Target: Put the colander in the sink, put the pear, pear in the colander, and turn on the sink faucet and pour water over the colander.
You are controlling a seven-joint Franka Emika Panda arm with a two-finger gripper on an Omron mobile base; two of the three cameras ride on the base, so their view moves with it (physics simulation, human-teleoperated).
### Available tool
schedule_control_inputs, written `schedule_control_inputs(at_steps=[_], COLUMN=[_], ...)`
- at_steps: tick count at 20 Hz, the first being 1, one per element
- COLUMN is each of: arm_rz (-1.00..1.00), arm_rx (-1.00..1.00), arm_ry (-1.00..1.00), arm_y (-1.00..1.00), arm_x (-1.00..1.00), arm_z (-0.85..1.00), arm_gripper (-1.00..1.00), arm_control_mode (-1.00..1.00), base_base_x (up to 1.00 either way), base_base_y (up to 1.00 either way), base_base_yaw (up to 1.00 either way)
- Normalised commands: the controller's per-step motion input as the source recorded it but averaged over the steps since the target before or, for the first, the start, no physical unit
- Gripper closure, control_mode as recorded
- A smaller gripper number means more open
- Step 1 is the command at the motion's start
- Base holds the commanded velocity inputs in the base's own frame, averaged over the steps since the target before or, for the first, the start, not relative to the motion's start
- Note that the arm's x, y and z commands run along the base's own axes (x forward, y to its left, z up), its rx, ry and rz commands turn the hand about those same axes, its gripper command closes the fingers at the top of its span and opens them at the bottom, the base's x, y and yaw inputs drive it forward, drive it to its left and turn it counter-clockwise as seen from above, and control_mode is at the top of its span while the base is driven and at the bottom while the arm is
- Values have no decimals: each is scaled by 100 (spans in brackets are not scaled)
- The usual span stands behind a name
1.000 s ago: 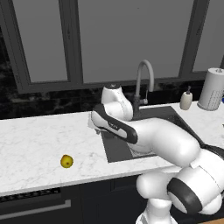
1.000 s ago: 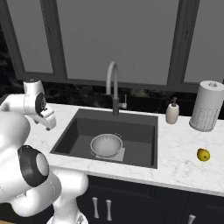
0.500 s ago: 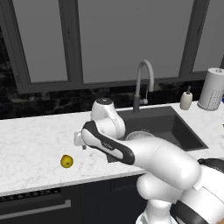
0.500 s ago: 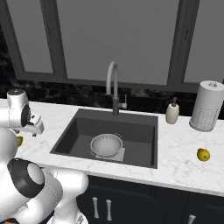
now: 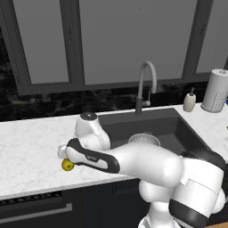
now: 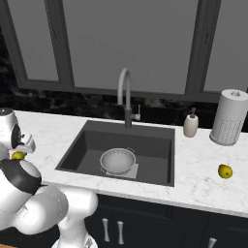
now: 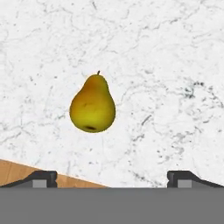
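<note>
The colander [image 6: 117,160] already sits in the sink [image 6: 160,145], empty; both pears and the faucet [image 6: 125,94] remain. The hand [image 7: 111,177] hovers wide open, holding nothing, above the left pear [image 7: 92,104], which lies on the bench [image 7: 166,65] with its stem end pointing away from the fingertips [image 7: 43,177]. The other pear [image 6: 224,171] lies right of the sink.

Pears: 2. First pear [image 7: 92,105] lying on white marble counter [image 5: 31,147] left of sink, second pear [image 6: 224,171] on counter right of sink. Colanders: 1, colander [image 6: 117,161] down in basin. Sinks: 1, sink [image 6: 150,145]. Faucets: 1, sink faucet [image 6: 125,97]. Soap bottles: 1, soap bottle [image 6: 191,124]. Paper towel rolls: 1, paper towel roll [image 6: 228,117]. Window panes visible: 3.
</note>
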Motion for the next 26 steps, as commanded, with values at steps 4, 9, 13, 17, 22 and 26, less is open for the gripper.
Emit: schedule_control_inputs(at_steps=[4, 9, 13, 17, 22, 26], arm_rz=[0, -4, -4, -4, -5, -6], arm_rx=[-2, -1, -2, -4, -3, -3], arm_ry=[0, 0, 2, 4, 3, 0], arm_y=[50, 18, 22, 18, 1, 0], arm_x=[26, 31, 28, 18, 0, 0], arm_z=[-27, -28, -27, -27, -33, -38], arm_gripper=[-100, -100, -100, -100, -100, -100], arm_control_mode=[-100, -100, -100, -100, -100, -100], base_base_x=[0, 0, 0, 0, 0, 0], base_base_y=[0, 0, 0, 0, 0, 0], base_base_yaw=[0, 0, 0, 0, 0, 0])
